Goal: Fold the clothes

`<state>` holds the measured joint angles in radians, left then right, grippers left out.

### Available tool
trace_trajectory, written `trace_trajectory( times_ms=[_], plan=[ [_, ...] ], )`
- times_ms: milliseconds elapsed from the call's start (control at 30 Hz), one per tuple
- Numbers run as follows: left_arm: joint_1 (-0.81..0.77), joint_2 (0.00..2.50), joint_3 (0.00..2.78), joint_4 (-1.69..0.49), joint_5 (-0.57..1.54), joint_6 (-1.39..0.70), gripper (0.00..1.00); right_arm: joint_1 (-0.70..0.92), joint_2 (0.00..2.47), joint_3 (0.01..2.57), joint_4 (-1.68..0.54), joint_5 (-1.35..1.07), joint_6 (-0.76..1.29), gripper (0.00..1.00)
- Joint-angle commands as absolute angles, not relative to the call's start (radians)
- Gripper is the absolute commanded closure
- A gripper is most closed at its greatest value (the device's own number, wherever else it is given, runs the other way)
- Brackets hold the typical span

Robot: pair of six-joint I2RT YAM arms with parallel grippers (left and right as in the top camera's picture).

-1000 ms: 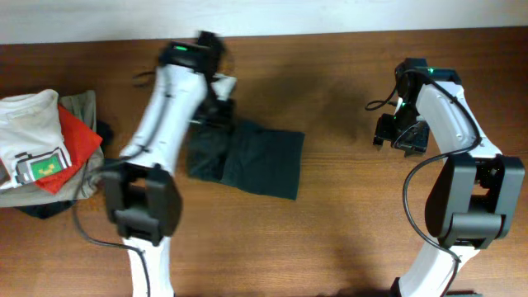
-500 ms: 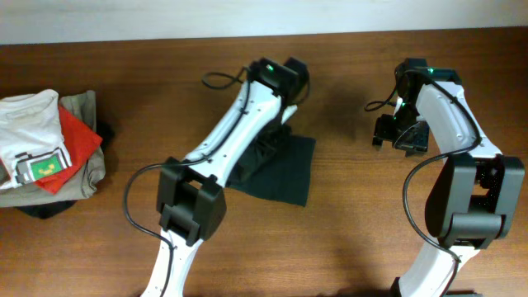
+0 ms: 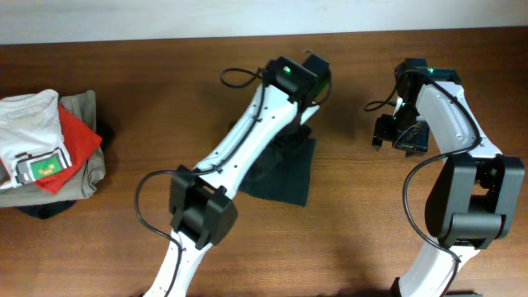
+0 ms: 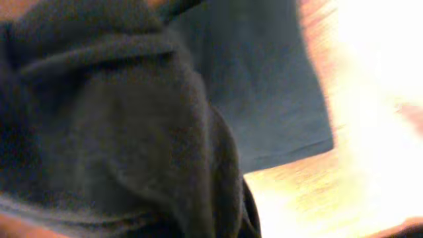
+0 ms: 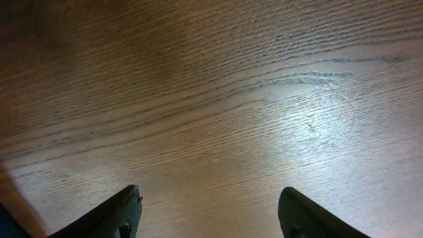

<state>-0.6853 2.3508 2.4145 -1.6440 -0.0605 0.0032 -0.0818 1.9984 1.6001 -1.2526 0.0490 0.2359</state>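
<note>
Step in hand: I judge this to be mid-fold. One side of the dark shirt (image 3: pixel 285 173) looks pulled up and carried over the rest of it.
Shirt: it is near the middle of the desk (image 3: pixel 371 231), a little toward the far edge. Part lies flat and part rises in a bunch under my left arm.
Left gripper (image 3: pixel 307 78): it is reached out over the shirt's far side. The left wrist view is filled with gathered dark cloth (image 4: pixel 112 132) right against the lens, with a flat panel (image 4: pixel 264 86) beyond it. No finger shows, but it is still clenched on the cloth.
Right gripper (image 3: pixel 398 132): it is released. In its wrist view the two fingertips (image 5: pixel 125 211) stand well apart with only bare wood (image 5: pixel 211 99) between them. It hangs toward the far right corner, well apart from the shirt.
Next move: as I read it, the raised cloth needs laying down square on the flat part and then smoothing. The right arm would have to come in toward the middle to help.
Hidden: the left arm covers the shirt's near-left side from overhead, so I cannot see the fold line or any print.
Hard to make out: the left wrist picture is blurred, and glare washes out the desk on its right.
Other things: a pile of clothes (image 3: pixel 41 157) in white, red and khaki sits at the left edge, away from both grippers.
</note>
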Motion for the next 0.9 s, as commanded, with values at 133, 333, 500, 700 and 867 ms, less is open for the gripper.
trace_trajectory(
  times_ms=[133,333,500,700,867],
  plan=[
    [-0.723,2.361,2.44,-1.649,0.083,0.027,0.38,-0.08,2.002,1.607,-1.253,0.06,0.24,0.23],
    [-0.436,2.317,2.517,-1.563,0.125,0.015,0.37,-0.035,2.002,1.607,-1.238,-0.524,-0.125,0.23],
    [-0.283,2.438,2.516,-1.428,0.377,0.191,0.37,0.201,2.002,1.607,-1.154,-0.641,-0.136,0.3],
    [-0.281,2.652,2.516,-1.475,0.447,0.26,0.37,0.408,2.006,1.587,-1.04,-0.632,-0.036,0.33],
    [-0.279,2.676,2.515,-1.509,0.328,0.259,0.38,0.418,2.006,1.346,-0.989,-0.539,-0.031,0.42]
  ],
)
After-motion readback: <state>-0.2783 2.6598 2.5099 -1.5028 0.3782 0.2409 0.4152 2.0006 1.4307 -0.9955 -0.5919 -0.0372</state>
